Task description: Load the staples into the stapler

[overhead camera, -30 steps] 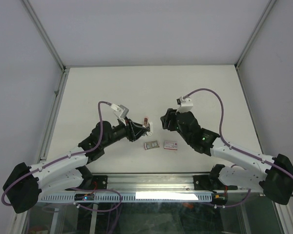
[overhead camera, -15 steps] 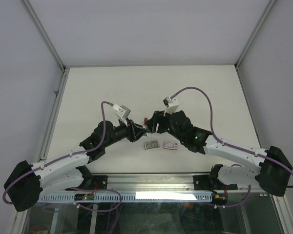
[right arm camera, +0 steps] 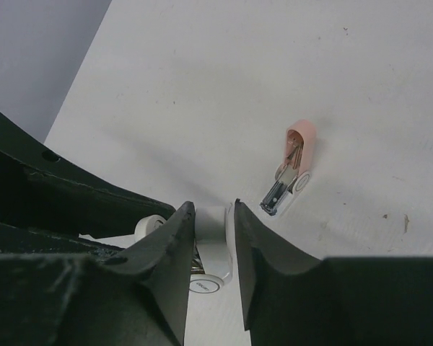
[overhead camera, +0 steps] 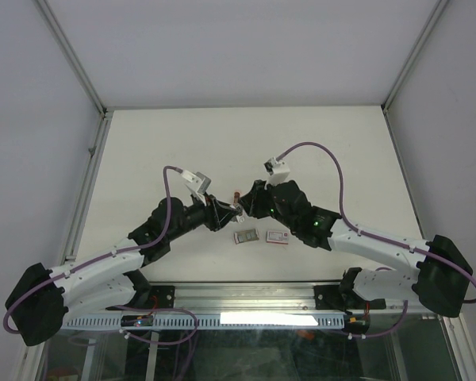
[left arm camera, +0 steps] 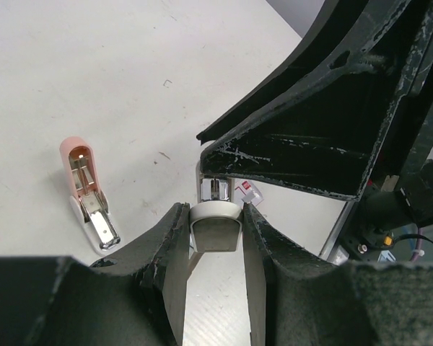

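Observation:
A small white stapler point(left arm camera: 215, 229) with a chrome inner part is held well above the table, and my left gripper point(left arm camera: 215, 209) is shut on its rounded end. From the opposite side my right gripper point(right arm camera: 214, 209) has its jaws pressed on both sides of the same stapler point(right arm camera: 216, 249). In the top view the two grippers meet at the table's middle point(overhead camera: 239, 208). The staples lie just in front of them: a white box with a red label point(overhead camera: 278, 236) and a grey tray of strips point(overhead camera: 246, 236). The box point(left arm camera: 247, 193) also shows past the left fingers.
A pink and white mini stapler point(right arm camera: 292, 169) lies flipped open on the table just behind the grippers; it also shows in the left wrist view point(left arm camera: 86, 198) and the top view point(overhead camera: 236, 194). Metal frame rails point(overhead camera: 87, 159) border the table.
My right arm swung left from beside the staple box to the stapler held by the left gripper, and its jaws narrowed onto it. The left arm has stayed still.

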Robot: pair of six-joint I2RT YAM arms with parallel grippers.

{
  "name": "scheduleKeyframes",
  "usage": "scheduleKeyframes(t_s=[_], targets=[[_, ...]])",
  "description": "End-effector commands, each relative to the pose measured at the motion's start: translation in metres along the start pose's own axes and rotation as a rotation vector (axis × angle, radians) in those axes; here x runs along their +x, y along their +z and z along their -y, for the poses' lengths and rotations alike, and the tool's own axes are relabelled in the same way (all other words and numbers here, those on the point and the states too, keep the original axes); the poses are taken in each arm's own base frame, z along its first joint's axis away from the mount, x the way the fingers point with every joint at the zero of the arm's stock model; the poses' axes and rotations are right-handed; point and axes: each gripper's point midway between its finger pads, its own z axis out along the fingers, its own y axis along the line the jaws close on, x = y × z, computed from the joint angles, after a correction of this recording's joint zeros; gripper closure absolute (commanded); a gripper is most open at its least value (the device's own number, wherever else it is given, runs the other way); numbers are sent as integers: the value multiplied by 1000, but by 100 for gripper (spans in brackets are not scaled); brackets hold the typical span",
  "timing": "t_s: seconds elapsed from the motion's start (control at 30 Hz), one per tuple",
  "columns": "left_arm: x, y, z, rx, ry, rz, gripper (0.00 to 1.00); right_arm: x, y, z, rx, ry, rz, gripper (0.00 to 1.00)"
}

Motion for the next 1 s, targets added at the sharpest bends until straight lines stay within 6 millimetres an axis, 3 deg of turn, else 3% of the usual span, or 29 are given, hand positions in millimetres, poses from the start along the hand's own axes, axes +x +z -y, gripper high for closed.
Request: scheduleKeyframes(t_s=[0.0, 0.17, 0.3, 0.53, 0.87, 0.97], targets=[[-28, -3, 11, 33, 27, 108, 100, -12, -2, -14, -46, 52, 36, 71], [-26, -5, 11, 35, 30, 112, 100, -15, 0, -5, -6, 69, 49, 87], [-16, -6, 7, 27, 27, 90, 100, -30, -7, 6, 29, 88, 111, 100], [10, -8, -1, 19, 3, 24, 94, -67, -28, 25, 73, 134, 270, 100], [40, -8, -9, 8, -34, -63, 83, -91, -44, 42, 127, 136, 371, 100], [44, -9, -9, 8, -43, -73, 71, -94, -47, 45, 134, 125, 392, 100]])
